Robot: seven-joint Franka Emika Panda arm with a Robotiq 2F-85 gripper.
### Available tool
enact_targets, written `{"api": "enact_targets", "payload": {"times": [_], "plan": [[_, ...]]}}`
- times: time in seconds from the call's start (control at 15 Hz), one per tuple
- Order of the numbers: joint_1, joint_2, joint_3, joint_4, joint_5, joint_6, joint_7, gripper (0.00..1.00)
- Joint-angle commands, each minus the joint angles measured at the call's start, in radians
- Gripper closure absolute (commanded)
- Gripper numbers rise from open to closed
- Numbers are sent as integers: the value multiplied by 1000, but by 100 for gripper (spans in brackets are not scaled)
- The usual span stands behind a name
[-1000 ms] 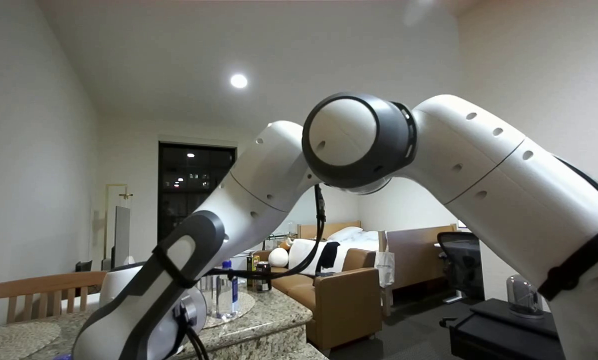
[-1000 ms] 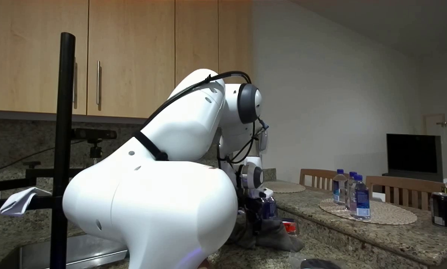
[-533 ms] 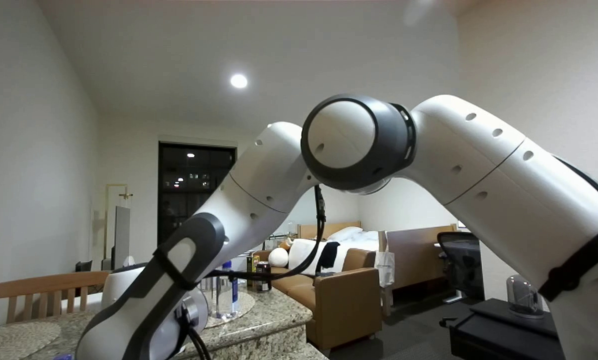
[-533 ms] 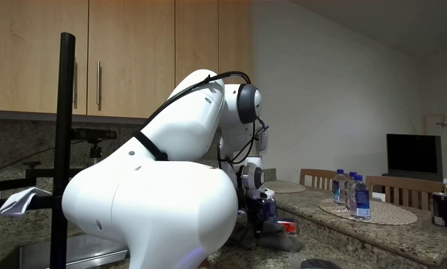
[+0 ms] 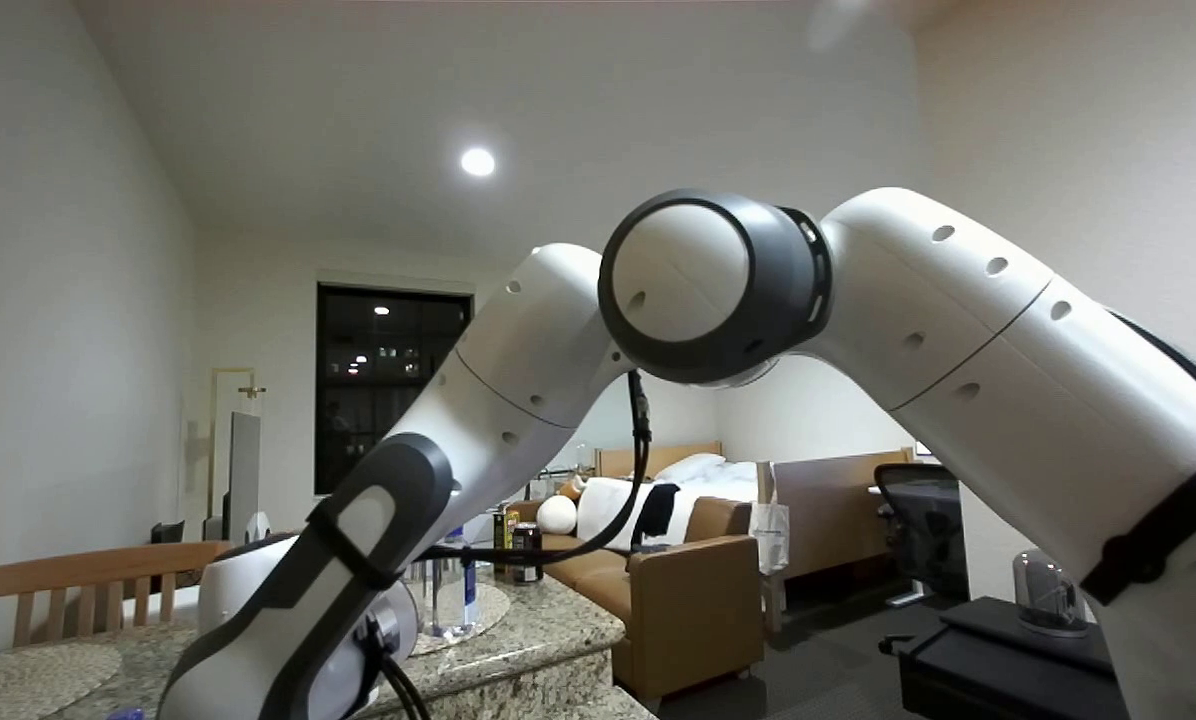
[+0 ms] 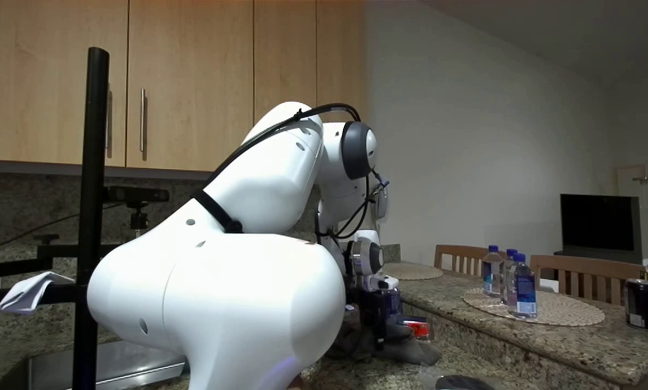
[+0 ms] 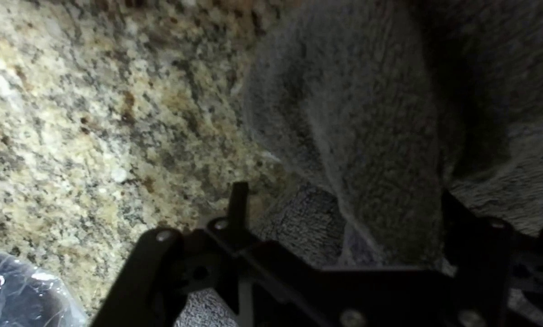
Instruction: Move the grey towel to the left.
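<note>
The grey towel [image 7: 376, 113] lies bunched in folds on the granite counter and fills the right half of the wrist view. My gripper [image 7: 344, 197] stands open over it, jaws wide apart. Its left finger [image 7: 239, 202] is over the towel's edge beside bare granite, while the right one is dark against the cloth. A fold of towel lies between the fingers, not pinched. In an exterior view the towel [image 6: 408, 351] shows low behind the arm, with the gripper [image 6: 373, 327] down at it. Part of the towel is hidden by the arm.
Near the towel are a red package [image 6: 419, 328] and a clear plastic bag with something dark inside [image 7: 22, 290]. A raised granite ledge [image 6: 497, 338] runs alongside, bearing several bottles [image 6: 524, 287] and a dark can [image 6: 642, 304]. A black pole [image 6: 90, 216] stands by the arm.
The gripper's fingers have spread apart and let go of the towel. The arm has shifted only slightly, and the towel lies almost where it was.
</note>
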Motion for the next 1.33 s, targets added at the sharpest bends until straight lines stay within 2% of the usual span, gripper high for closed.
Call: {"api": "enact_targets", "payload": {"times": [0.0,0.33,1.0,1.27], "plan": [[0,-20,1,-15,-32,-57,27,0],[-12,-51,17,-28,-30,-80,3,0],[-44,-66,67,67,-17,-300,-46,0],[-77,-82,101,88,11,-312,-123,0]]}}
